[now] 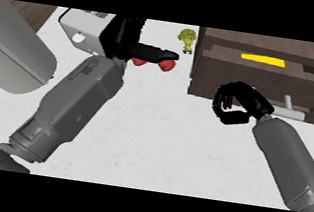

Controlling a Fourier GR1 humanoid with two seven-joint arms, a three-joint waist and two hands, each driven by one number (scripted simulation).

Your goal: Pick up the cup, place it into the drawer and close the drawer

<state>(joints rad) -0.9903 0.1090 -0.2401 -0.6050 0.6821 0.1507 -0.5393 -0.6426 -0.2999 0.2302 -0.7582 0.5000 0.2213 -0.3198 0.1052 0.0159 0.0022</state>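
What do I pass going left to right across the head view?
Grey rounded object → left hand → red pieces → yellow-green figure → right hand → drawer handle.

— Where am I working today? From my seat it reads as a kitchen; a pale, faintly marbled counter [157, 128] fills most of the view; a dark wooden drawer unit [269, 73] sits at the upper right with a small metal handle [290, 110] on its front.

— Anything else that says kitchen to you?

— At the far left I see a big grey curved body, perhaps a sink or an appliance [7, 51]; I cannot tell which; dark wood [32, 12] runs beside it. A white box with a round knob [81, 29] stands at the back, like a small countertop machine; a little yellow-green thing [188, 39] stands near the drawer unit, too small for me to name.
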